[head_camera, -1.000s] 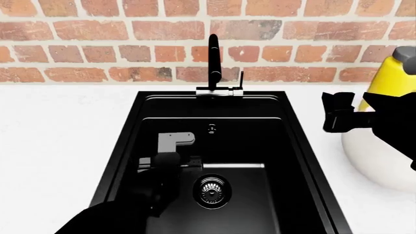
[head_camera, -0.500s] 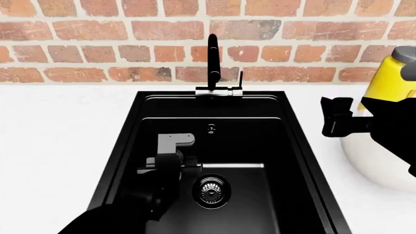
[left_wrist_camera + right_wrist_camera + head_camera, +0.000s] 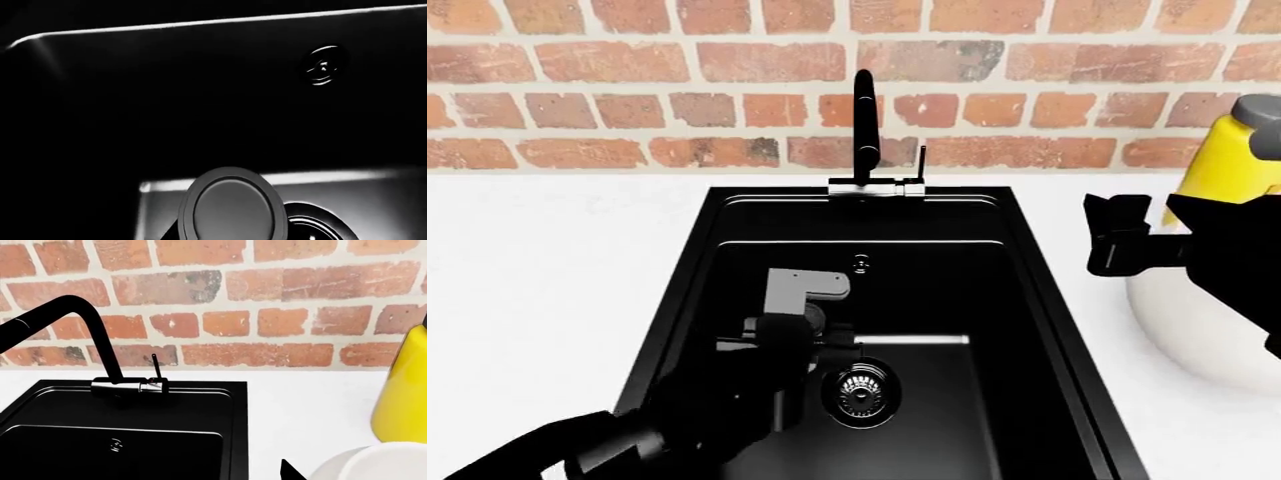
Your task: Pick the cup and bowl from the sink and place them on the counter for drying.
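Note:
The cup (image 3: 803, 288) looks grey in the shade of the black sink (image 3: 961, 290). It is held above the basin floor, left of the drain. My left gripper (image 3: 790, 326) is shut on its lower part. In the left wrist view the cup's round end (image 3: 230, 206) fills the space between the jaws, and the fingers are hidden. The white bowl (image 3: 1208, 320) stands on the white counter (image 3: 547, 270) to the right of the sink. Its rim (image 3: 377, 460) also shows in the right wrist view. My right gripper (image 3: 1113, 233) hovers open over the bowl's left edge, and one fingertip (image 3: 289, 472) shows.
A big yellow bottle (image 3: 1232, 150) (image 3: 403, 385) stands just behind the bowl. The tall black tap (image 3: 864, 120) (image 3: 87, 335) rises at the sink's back edge, before the brick wall. The steel drain (image 3: 865, 388) lies in the basin floor.
My left gripper has moved a little right and toward the tap, carrying the cup with it. The right arm has barely shifted.

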### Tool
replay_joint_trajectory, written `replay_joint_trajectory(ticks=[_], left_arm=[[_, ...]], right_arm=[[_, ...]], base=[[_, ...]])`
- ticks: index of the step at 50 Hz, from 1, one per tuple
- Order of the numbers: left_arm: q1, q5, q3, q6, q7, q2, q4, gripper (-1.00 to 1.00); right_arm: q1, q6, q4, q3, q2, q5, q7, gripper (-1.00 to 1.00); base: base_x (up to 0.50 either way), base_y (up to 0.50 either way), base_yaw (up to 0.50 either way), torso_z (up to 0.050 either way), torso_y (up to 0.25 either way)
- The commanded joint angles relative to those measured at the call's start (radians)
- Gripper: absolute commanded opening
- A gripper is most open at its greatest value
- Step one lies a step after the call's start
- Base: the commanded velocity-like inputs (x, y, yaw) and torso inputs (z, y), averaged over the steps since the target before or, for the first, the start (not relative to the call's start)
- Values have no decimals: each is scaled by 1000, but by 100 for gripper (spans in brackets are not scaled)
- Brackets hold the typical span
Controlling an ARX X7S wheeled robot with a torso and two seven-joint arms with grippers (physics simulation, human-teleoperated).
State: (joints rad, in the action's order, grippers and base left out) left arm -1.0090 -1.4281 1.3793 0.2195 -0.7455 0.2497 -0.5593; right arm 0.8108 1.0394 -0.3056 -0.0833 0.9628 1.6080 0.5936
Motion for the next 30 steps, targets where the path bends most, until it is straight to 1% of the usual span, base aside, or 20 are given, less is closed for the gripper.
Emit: replay_joint_trajectory(ticks=[1,6,17,19,22,23,28,30], left_arm=[[-34,-55,-7,51,-129,123,331,-100],[-58,-75,-18,70,-153,148,408,-100],[-135,-133,-51,126,-155,209,506,-100],[-157,-157,-59,148,-138,225,518,-100],[-195,-219,-72,199,-79,251,525,-100],[-204,-218,-70,210,-63,250,520,-100],[-288,-255,-77,291,0,295,535,-100],[-316,-260,-83,306,8,306,528,-100]], right_arm=[[6,-2,6,-6,-2,0,-3,100],[9,-4,14,-12,-9,-7,-10,100],[14,-3,14,-16,-7,1,-7,100],[16,-1,14,-18,-7,3,-6,100],[16,-1,15,-20,-8,4,-6,100],[14,-2,14,-21,-8,4,-6,100],[11,-3,13,-21,-8,5,-8,100],[14,-4,12,-22,-9,5,-8,100]], base=[[0,0,0,0,0],[0,0,0,0,0],[0,0,0,0,0],[0,0,0,0,0],[0,0,0,0,0],[0,0,0,0,0],[0,0,0,0,0],[0,0,0,0,0]])
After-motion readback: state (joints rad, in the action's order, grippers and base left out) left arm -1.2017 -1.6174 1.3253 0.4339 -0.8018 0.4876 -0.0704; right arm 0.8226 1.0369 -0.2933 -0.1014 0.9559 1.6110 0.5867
